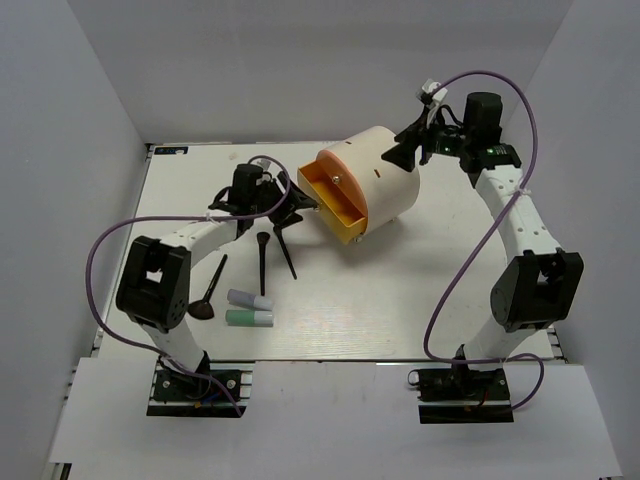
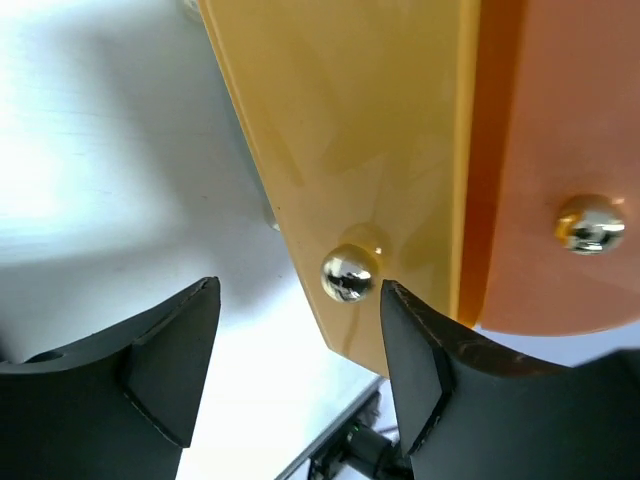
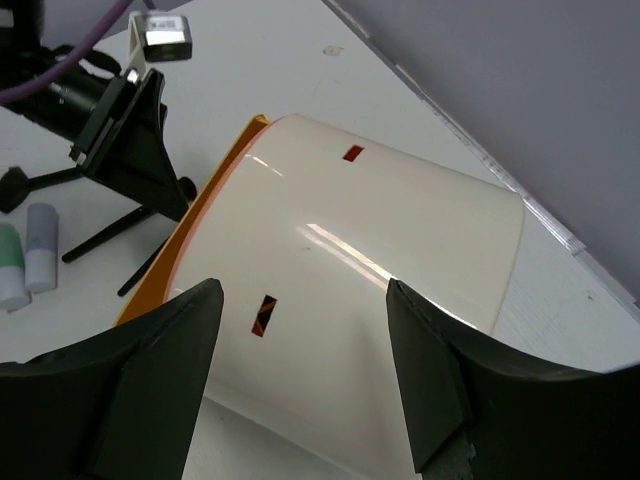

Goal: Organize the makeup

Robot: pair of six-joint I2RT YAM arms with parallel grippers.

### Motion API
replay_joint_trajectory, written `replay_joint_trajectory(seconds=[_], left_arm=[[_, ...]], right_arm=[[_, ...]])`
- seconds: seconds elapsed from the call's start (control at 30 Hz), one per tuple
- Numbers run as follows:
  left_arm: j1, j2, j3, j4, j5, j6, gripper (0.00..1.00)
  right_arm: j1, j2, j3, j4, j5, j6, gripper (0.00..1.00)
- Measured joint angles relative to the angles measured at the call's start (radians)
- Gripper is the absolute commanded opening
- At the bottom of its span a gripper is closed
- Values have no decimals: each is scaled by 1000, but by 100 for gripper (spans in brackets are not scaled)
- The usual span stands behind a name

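**Both grippers open at the drum; makeup loose on the table**

Overhead view: the cream drum (image 1: 385, 165) lies on its side mid-table, orange face towards the left arm, with one drawer (image 1: 338, 205) drawn out. The left gripper (image 1: 297, 207) sits at the drawer front and the right gripper (image 1: 402, 150) over the drum's far upper edge. All the makeup seen lies on the table (image 1: 400, 300), left of the drum and nearer the bases. There are two black-handled brushes (image 1: 262, 262) just below the left gripper and a third brush (image 1: 212, 285) further left. The lavender tube (image 1: 250, 298) and mint green tube (image 1: 250, 318) lie side by side near the left arm's elbow.

Left wrist view only: a gold knob (image 2: 350, 272) on the drawer front sits in the gap between the fingers (image 2: 170, 370). It is close to one finger and clear of the other. Jaws are wide apart, clamped on nothing. A second knob (image 2: 590, 222) shows on the adjoining orange panel.

Right wrist view only: the fingers are spread wide with the drum's cream wall beyond the gap. Nothing is held; whether they touch the drum cannot be told. Both tubes show at the left edge of this view, well apart from these fingers.
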State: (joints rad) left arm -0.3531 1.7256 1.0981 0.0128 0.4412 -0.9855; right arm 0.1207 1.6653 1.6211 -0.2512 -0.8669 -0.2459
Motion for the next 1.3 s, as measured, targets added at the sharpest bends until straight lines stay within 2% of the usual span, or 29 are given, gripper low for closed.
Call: replay_joint_trajectory(seconds=[0.2, 0.3, 0.33, 0.37, 0.43, 0.47, 0.53, 0.57, 0.6, 0.63, 0.67, 0.7, 0.77, 0.8, 0.83, 0.9, 1.0, 1.3], left_arm=[[31, -130, 88, -204, -116, 95, 74], [43, -213, 119, -299, -179, 152, 62], [44, -238, 120, -330, -198, 169, 51], [44, -261, 120, -363, -217, 187, 44], [43, -287, 114, -419, -248, 216, 34], [43, -294, 105, -439, -262, 229, 25], [43, -296, 80, -494, -289, 256, 20], [43, -292, 66, -519, -304, 272, 18], [43, -288, 54, -544, -315, 284, 17], [43, -281, 46, -570, -328, 298, 17], [43, -274, 44, -592, -338, 311, 18], [43, -264, 44, -608, -349, 325, 20], [43, -247, 45, -628, -368, 351, 29], [43, -237, 46, -639, -377, 364, 41], [43, -223, 47, -645, -385, 379, 49], [43, -190, 49, -652, -402, 399, 58], [41, -133, 49, -651, -431, 420, 62], [29, 64, 131, -640, -484, 458, 62]], right_arm=[[39, -35, -24, -42, -11, -64, 77], [61, -65, -55, -48, -11, -96, 83], [68, -71, -63, -50, -11, -103, 83], [77, -76, -69, -55, -11, -113, 83], [95, -78, -73, -61, -10, -132, 77], [103, -79, -76, -65, -10, -140, 69], [117, -79, -80, -70, -7, -159, 57], [126, -79, -81, -74, -6, -164, 43], [135, -79, -81, -77, -3, -173, 36], [143, -79, -81, -81, -3, -180, 30], [153, -80, -82, -85, -2, -183, 19], [162, -80, -82, -89, 0, -187, 16], [178, -83, -87, -91, 4, -189, 17], [187, -85, -94, -90, 5, -189, 18], [194, -88, -100, -92, 8, -189, 19], [209, -91, -111, -91, 13, -190, 20], [224, -102, -131, -93, 25, -193, 22], [227, -124, -147, -95, 40, -201, 24]])
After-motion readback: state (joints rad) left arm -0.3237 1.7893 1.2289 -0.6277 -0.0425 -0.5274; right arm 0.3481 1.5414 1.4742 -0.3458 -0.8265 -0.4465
